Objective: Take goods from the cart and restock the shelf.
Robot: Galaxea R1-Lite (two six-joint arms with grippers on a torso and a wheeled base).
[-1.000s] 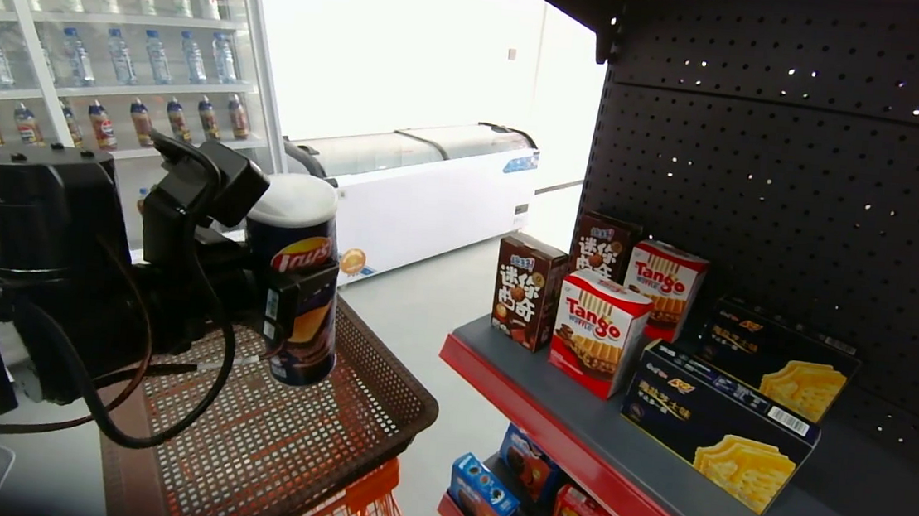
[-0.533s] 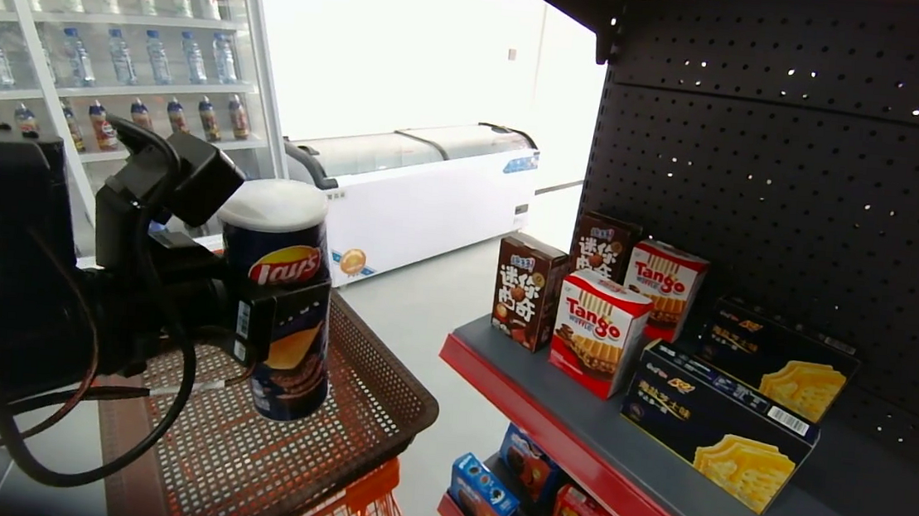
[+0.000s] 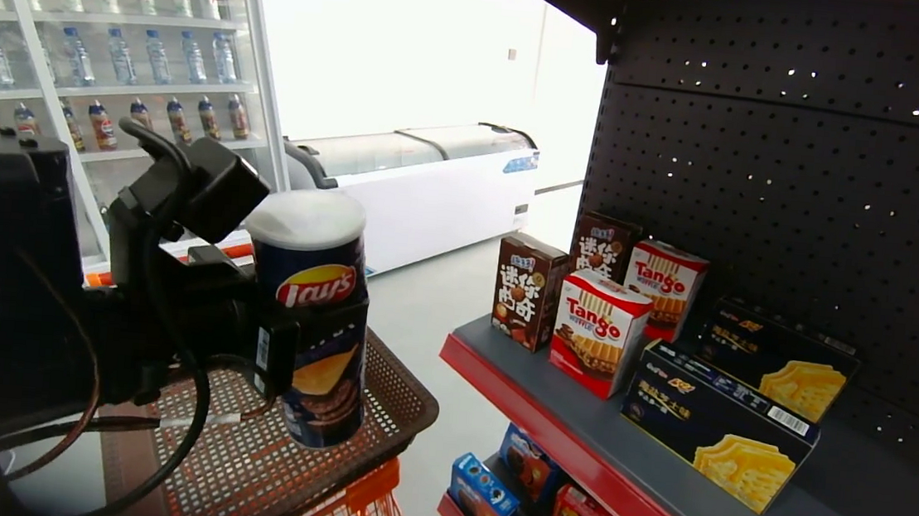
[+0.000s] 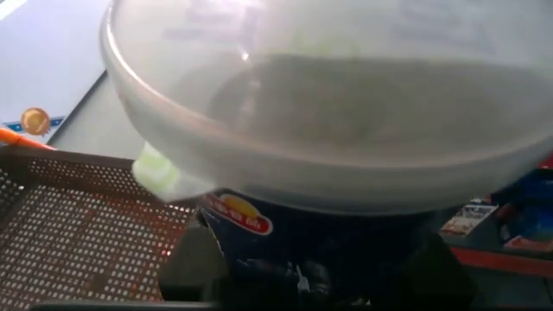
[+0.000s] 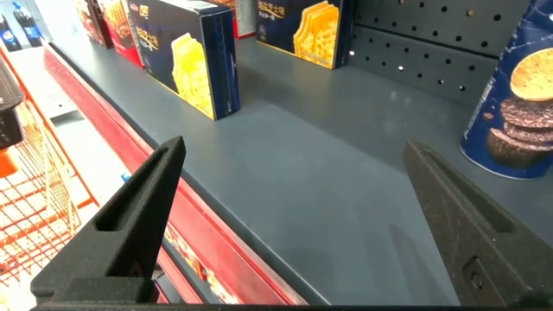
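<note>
Your left claw is clenched on the chip can, left of centre in the head view. The can stands upright in the grip, with one dark finger pressed against its side. It hangs above the brown mesh cart basket at lower left and is well apart from the shelf on the right of the frame.

In the left wrist view, the can's translucent lid sits close to the camera, with the basket mesh behind it.

Your right claw is released, its jaws spread wide over the grey shelf deck. A second chip can stands upright on that deck by the perforated back panel. Dark boxes with yellow print stand on the same deck. In the head view, red-and-white wafer boxes and brown boxes stand near the shelf's left end.
</note>
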